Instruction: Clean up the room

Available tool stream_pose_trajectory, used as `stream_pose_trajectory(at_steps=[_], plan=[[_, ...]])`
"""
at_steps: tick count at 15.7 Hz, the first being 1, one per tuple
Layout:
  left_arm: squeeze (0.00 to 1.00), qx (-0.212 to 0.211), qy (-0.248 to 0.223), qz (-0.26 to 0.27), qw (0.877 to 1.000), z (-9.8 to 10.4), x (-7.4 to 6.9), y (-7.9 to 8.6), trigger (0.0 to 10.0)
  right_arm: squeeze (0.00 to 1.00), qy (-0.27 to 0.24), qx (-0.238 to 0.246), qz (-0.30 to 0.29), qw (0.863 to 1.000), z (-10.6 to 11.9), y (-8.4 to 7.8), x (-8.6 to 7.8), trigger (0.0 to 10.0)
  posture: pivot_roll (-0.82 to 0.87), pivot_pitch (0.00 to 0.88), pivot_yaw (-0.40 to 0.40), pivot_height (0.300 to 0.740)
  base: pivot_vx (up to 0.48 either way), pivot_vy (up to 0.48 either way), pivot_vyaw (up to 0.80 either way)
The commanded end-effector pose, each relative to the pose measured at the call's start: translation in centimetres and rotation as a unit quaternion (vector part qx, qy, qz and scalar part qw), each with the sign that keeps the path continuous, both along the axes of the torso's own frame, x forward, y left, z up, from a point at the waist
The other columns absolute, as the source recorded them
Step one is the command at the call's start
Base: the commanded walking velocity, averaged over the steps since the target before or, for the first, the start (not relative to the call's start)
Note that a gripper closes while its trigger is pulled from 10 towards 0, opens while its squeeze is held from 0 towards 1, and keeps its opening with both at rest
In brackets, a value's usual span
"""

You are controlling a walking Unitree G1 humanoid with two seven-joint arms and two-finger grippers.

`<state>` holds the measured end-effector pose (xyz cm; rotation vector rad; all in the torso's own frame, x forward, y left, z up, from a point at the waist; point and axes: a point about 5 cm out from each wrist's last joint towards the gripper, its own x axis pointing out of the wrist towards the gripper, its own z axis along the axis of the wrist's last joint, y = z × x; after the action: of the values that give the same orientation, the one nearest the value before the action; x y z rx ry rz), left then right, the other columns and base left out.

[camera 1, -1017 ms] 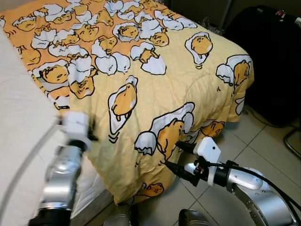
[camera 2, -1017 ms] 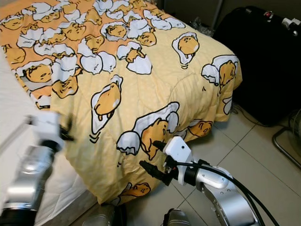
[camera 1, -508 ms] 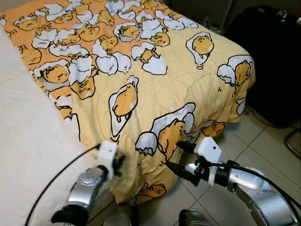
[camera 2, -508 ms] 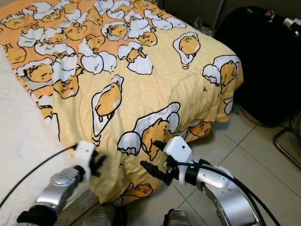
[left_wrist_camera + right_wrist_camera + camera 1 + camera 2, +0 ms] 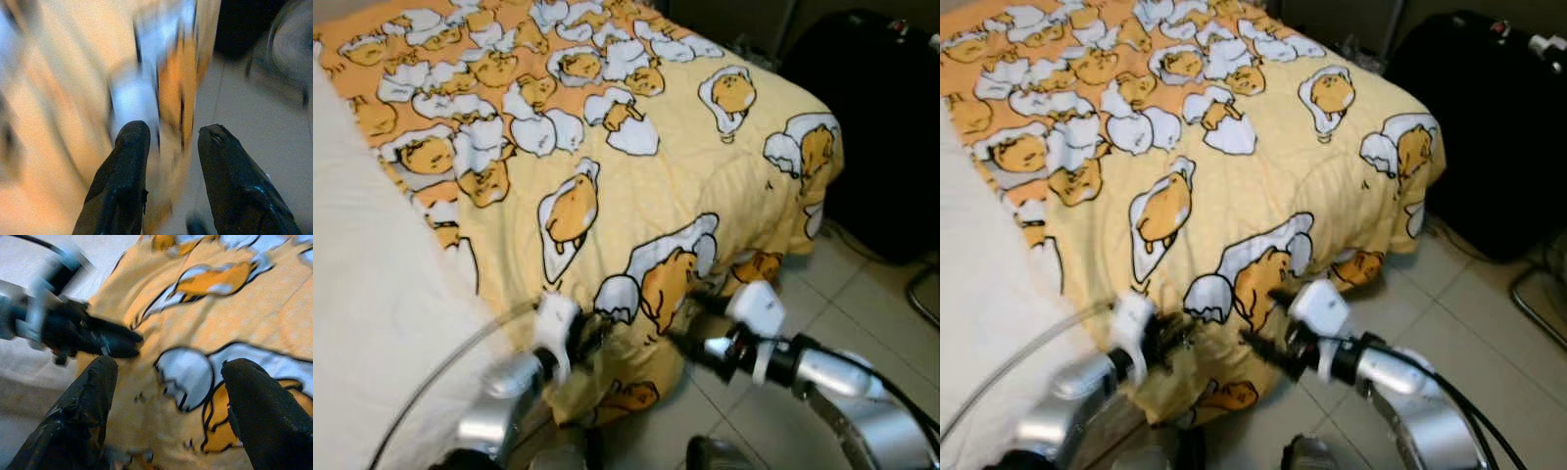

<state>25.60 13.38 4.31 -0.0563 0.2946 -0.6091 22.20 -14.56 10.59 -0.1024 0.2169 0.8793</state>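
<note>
A yellow comforter (image 5: 636, 166) printed with egg characters covers the bed (image 5: 372, 294), its near edge hanging over the tiled floor (image 5: 1489, 333). A black suitcase (image 5: 1489, 117) stands far right. The left gripper (image 5: 168, 142) and right gripper (image 5: 166, 382) both hover at that hanging edge, jaws parted, holding nothing. The right wrist view catches the left gripper's dark fingers against the fabric.

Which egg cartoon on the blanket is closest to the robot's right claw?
The big one lying in a white shell at the blanket's hanging edge, just above the right gripper. Most other egg characters sit higher up on top of the bed.
</note>
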Motion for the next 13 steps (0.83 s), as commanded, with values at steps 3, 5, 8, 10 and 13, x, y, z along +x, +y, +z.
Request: stream_pose_trajectory(at_steps=[3, 5, 8, 10, 13], plan=[[0.00, -0.015, -0.095, 0.062, 0.994, 5.4, 1.1, 1.2, 10.0, 0.00, -0.008, 0.051, -0.099, 0.994, 1.4, -0.5, 1.0, 10.0, -0.06, 0.021, 0.081, 0.740, 0.000, 0.000, 0.00], [0.00, 0.012, -0.139, 0.093, 0.986, 7.5, 1.0, 1.6, 10.0, 0.00, -0.023, 0.072, -0.147, 0.986, 1.8, -0.2, 1.4, 10.0, -0.05, 0.000, 0.081, 0.740, 0.000, 0.000, 0.00], [0.00, 0.016, -0.161, 0.134, 0.978, 8.6, 0.7, 1.6, 10.0, 0.00, -0.018, 0.105, -0.233, 0.967, 1.3, 0.0, 1.5, 10.0, -0.04, 0.000, 0.078, 0.740, 0.000, 0.000, -0.77], [0.00, 0.031, -0.150, 0.154, 0.976, 8.3, 0.8, 1.7, 10.0, 0.00, -0.011, 0.106, -0.293, 0.950, 0.9, -0.1, 1.8, 10.0, -0.04, 0.000, 0.086, 0.740, 0.000, -0.240, -0.77], [0.00, 0.051, -0.148, 0.156, 0.975, 8.4, 1.2, 1.5, 10.0, 0.00, 0.008, 0.100, -0.333, 0.937, 0.0, -0.5, 1.9, 10.0, -0.03, 0.000, 0.076, 0.740, 0.000, -0.480, -0.77]])
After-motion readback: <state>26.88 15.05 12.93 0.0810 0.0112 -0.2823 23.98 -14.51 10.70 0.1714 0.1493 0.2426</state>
